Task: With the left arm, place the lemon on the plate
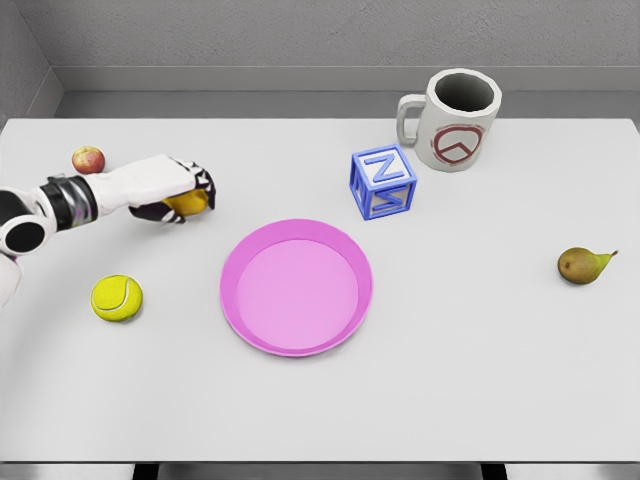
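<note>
1. A white table (pixel 480 380) fills the view, with a grey wall behind it.
2. The lemon (pixel 188 202) sits to the upper left of the pink plate (pixel 296 288) – apart from the plate's rim, with only its yellow-orange underside showing beneath the fingers.
3. The left hand (pixel 180 190) is curled over the lemon, fingers wrapped around its top and sides; whether the fruit rests on the table or is lifted cannot be told.
4. The left arm reaches in from the left edge, up and left of the plate.
5. A small red apple (pixel 88 159) lies further left of the plate, just behind the forearm.
6. A yellow tennis ball (pixel 117 298) rests directly left of the plate, well apart from it.
7. A blue letter block (pixel 383 182) stands just beyond the plate's upper right rim.
8. A white mug (pixel 452 120) with a red emblem stands upright behind the block, further from the plate.
9. A pear (pixel 584 265) lies far right of the plate – stem pointing right.
</note>
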`<action>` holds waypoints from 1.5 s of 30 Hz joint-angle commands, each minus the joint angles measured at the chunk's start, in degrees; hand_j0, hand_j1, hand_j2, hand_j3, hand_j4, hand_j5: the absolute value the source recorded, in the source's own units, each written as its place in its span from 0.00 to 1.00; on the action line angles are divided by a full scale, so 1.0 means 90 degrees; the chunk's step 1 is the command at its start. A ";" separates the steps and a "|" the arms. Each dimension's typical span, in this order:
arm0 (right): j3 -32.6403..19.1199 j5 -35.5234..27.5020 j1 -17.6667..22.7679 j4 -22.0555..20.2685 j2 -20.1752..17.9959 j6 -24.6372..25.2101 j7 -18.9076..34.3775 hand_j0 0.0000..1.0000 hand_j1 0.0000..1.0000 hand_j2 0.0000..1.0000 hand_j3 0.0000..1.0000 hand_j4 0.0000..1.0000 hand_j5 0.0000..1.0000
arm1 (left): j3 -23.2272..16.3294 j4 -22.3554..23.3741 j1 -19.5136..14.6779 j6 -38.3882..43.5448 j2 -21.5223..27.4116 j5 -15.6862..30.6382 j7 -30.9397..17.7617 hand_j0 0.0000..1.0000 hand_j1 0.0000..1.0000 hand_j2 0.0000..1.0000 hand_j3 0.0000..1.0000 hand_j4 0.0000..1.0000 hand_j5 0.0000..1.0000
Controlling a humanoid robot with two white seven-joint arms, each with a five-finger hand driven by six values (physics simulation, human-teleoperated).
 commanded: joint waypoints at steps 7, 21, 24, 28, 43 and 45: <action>0.0000 -0.0004 0.0000 0.0000 0.0000 0.0000 0.0000 1.00 1.00 1.00 1.00 1.00 1.00 | 0.0025 -0.0875 0.0059 0.0018 0.0012 0.0153 0.0007 0.50 0.50 0.50 0.50 0.50 0.50; 0.0000 -0.0004 0.0000 0.0000 0.0000 0.0000 0.0000 1.00 1.00 1.00 1.00 1.00 1.00 | 0.0025 -0.2135 0.0527 0.0018 0.0032 0.0329 -0.0139 0.48 0.48 0.48 0.48 0.48 0.48; 0.0000 -0.0004 0.0000 -0.0010 0.0000 0.0000 0.0000 1.00 1.00 1.00 1.00 1.00 1.00 | 0.0015 -0.2379 0.0615 0.0018 0.0032 0.0329 -0.0169 0.48 0.48 0.48 0.48 0.48 0.48; 0.0000 -0.0004 0.0000 0.0000 0.0000 0.0000 0.0000 1.00 1.00 1.00 1.00 1.00 1.00 | -0.0063 -0.2642 0.0820 0.0018 0.0022 0.0329 -0.0169 0.48 0.48 0.48 0.48 0.48 0.48; 0.0000 -0.0004 0.0000 0.0000 0.0000 0.0000 0.0000 1.00 1.00 1.00 1.00 1.00 1.00 | 0.0982 -0.2906 0.0967 0.0018 0.0334 0.0837 -0.0139 1.00 1.00 1.00 1.00 1.00 1.00; 0.0000 -0.0004 0.0000 0.0000 0.0000 0.0000 0.0000 1.00 1.00 1.00 1.00 1.00 1.00 | 0.1343 -0.2750 0.0977 0.0018 0.0550 0.0876 -0.0139 1.00 1.00 1.00 1.00 1.00 1.00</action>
